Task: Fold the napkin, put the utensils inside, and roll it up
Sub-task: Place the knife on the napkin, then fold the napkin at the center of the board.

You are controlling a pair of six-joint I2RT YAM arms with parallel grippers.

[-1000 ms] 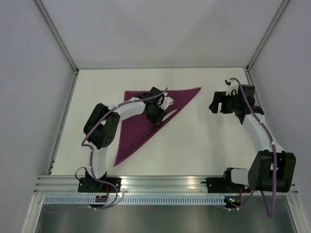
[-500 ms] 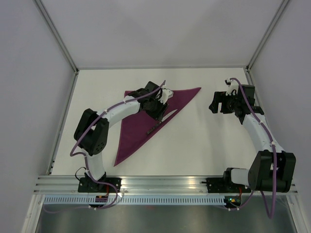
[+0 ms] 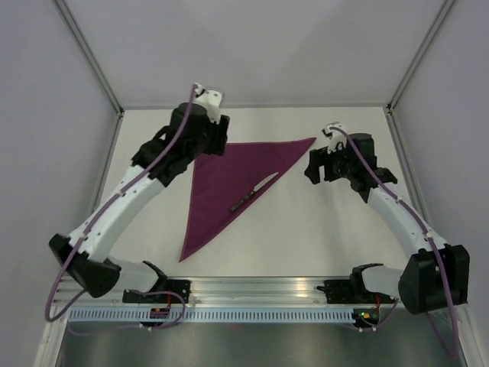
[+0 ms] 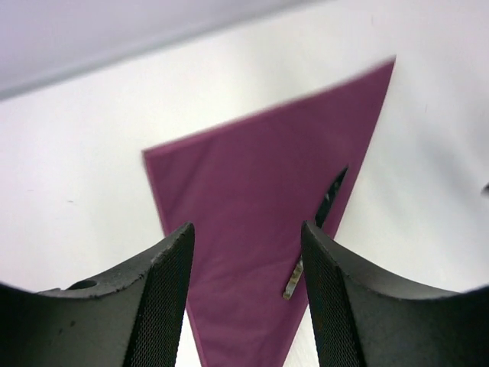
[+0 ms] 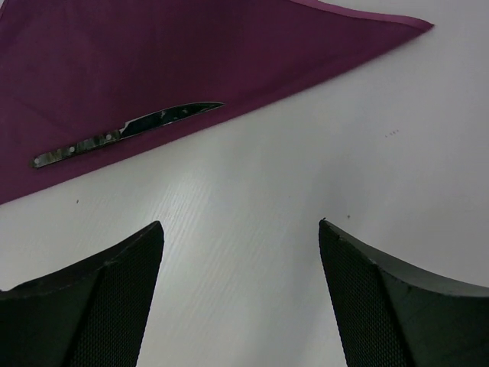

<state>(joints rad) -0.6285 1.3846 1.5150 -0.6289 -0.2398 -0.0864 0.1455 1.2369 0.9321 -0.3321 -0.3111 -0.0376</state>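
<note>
White table (image 3: 328, 237) fills the overhead view. On it the magenta napkin (image 3: 225, 183) lies folded into a triangle, with a knife (image 3: 254, 191) along its long right edge. The left gripper (image 3: 210, 139) hangs over the napkin's far left corner, and the right gripper (image 3: 315, 167) is just right of its far tip. Left wrist view: fingers (image 4: 164, 298) spread wide, empty. Right wrist view: fingers (image 5: 92, 306) likewise apart, holding nothing.

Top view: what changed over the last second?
The left end effector opened, left the knife and drew back to the far left corner of the napkin. The right end effector, open, edged toward the napkin. Napkin and knife lie as before, the knife along the folded edge.
</note>
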